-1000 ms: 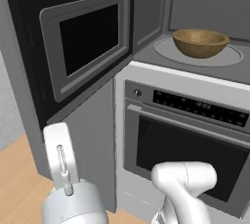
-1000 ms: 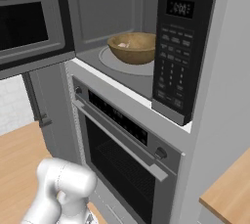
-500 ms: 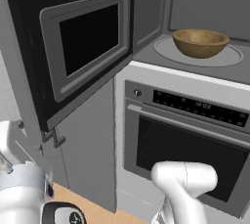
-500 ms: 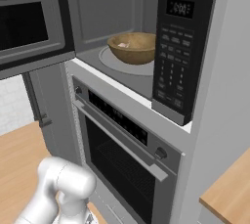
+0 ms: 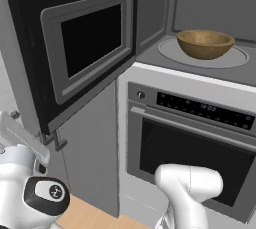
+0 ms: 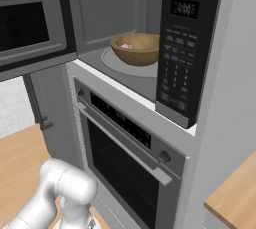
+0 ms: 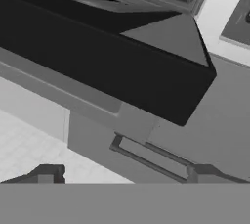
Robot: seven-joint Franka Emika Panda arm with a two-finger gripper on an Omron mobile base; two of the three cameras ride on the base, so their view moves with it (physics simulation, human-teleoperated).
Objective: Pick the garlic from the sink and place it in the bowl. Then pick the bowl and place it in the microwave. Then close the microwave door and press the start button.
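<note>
We see the wooden bowl (image 5: pixel 205 43) sitting on the round grey turntable (image 5: pixel 202 57) inside the microwave (image 6: pixel 150 48), with a pale bit that may be the garlic (image 6: pixel 124 46) lying in it. The microwave door (image 5: pixel 75 43) stands swung wide open to the left, above the oven (image 5: pixel 192 148). In the hand view our tool (image 7: pixel 124 175) is released, its two finger tips spread far apart and gripping nothing, pointed at the underside edge of the black door above a grey cabinet handle (image 7: pixel 149 157).
</note>
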